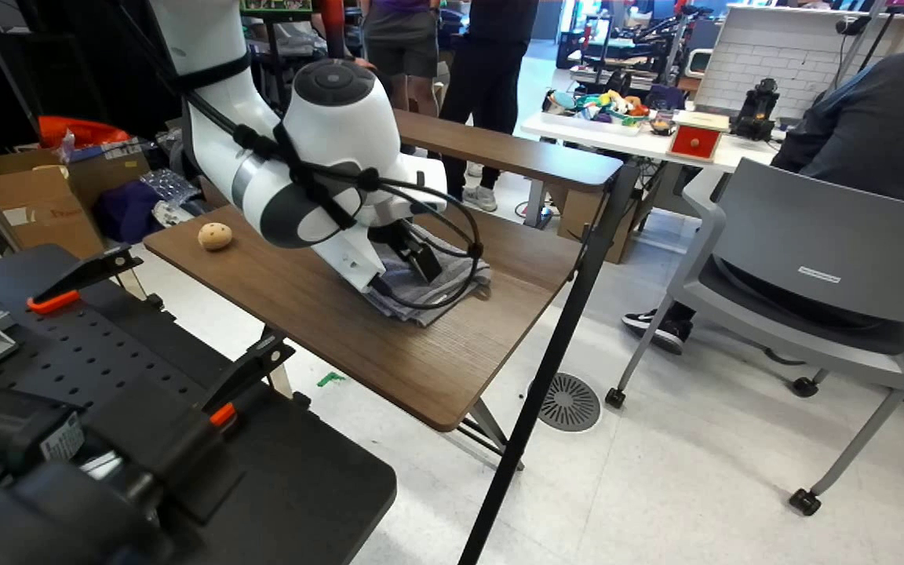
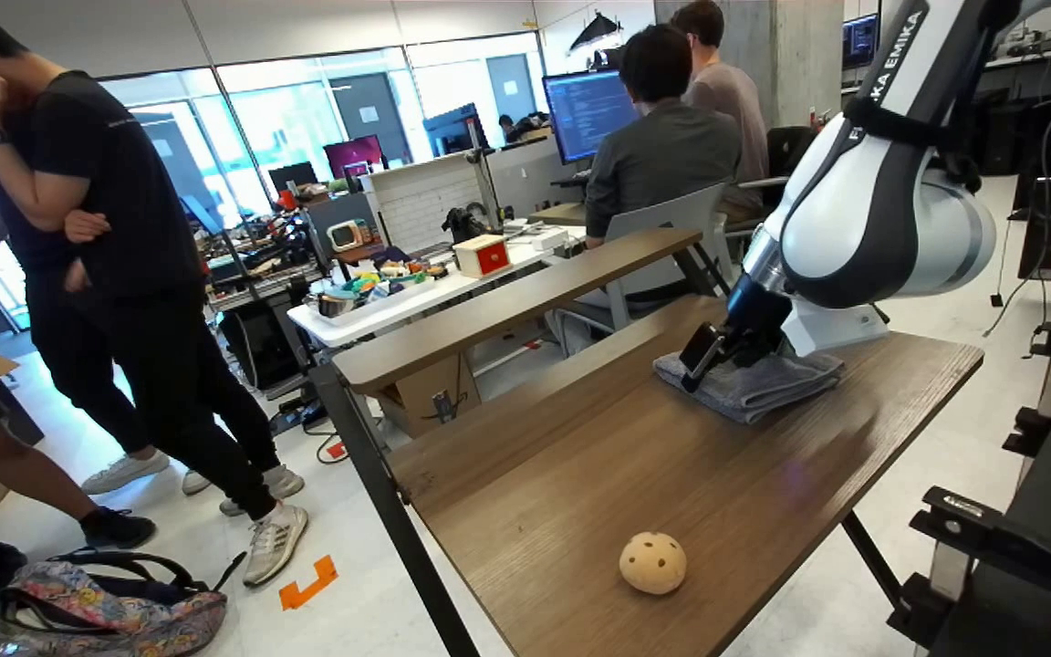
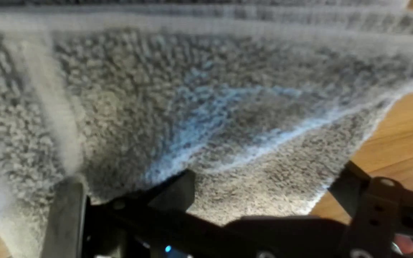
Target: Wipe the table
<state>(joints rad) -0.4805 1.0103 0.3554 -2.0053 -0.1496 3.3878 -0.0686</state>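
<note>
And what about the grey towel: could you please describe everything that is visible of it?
The towel is grey and looks like fluffy cotton, with smoother, paler bands in the wrist view. Folded in layers and slightly rumpled, it lies on the brown table. Bluish streaks, perhaps light, show on its top. The open hand is directly over it and seems to touch it, though I cannot confirm contact.
</note>
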